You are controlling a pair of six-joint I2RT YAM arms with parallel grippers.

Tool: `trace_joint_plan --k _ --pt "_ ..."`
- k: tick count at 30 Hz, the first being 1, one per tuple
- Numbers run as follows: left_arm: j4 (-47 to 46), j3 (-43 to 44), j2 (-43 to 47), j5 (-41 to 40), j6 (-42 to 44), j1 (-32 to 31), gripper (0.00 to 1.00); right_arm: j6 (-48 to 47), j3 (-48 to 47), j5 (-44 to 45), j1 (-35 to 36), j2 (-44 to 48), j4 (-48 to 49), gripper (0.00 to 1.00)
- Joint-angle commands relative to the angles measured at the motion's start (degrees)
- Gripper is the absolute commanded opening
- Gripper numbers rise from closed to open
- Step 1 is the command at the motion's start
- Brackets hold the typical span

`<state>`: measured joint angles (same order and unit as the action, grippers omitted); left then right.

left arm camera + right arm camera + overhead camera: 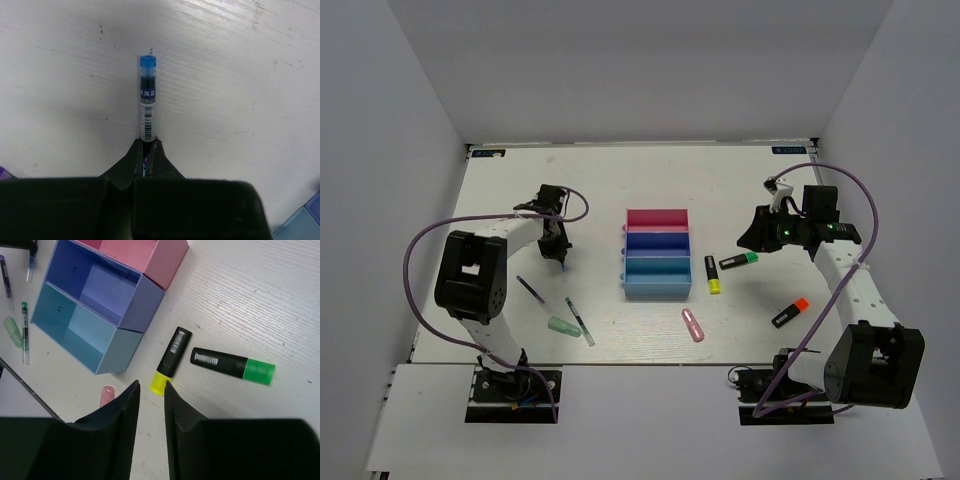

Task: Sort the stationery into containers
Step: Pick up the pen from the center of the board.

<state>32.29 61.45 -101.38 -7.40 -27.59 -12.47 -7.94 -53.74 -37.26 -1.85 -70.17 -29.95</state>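
Left wrist view: the thin dark blue-tipped pen [147,100] is clamped in the left claw [148,148], so lifting toward the joined plastic trays [657,292] is called for; the right claw [151,388] is held narrow, empty.

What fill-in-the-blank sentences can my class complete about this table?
The left gripper is shut on a thin pen with a ___ cap.
The open right gripper hovers nearest the highlighter with the ___ cap.
Between the pink tray and the light blue tray sits the ___ tray.
Missing words: blue; yellow; dark blue.
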Motion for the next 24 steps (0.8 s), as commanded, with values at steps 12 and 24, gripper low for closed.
trace_joint_plan --k 12,24 --pt "5.58 7.09 12.25 5.2 3.69 -2.03 0.0 -1.37 -0.93 -2.3 -0.17 1.09 -0.28 0.66" --pt "10.05 30.9 2.08 34.55 19.83 -11.51 0.0 -1.11 -0.76 -3.53 -0.17 1.09 -0.19 0.62"
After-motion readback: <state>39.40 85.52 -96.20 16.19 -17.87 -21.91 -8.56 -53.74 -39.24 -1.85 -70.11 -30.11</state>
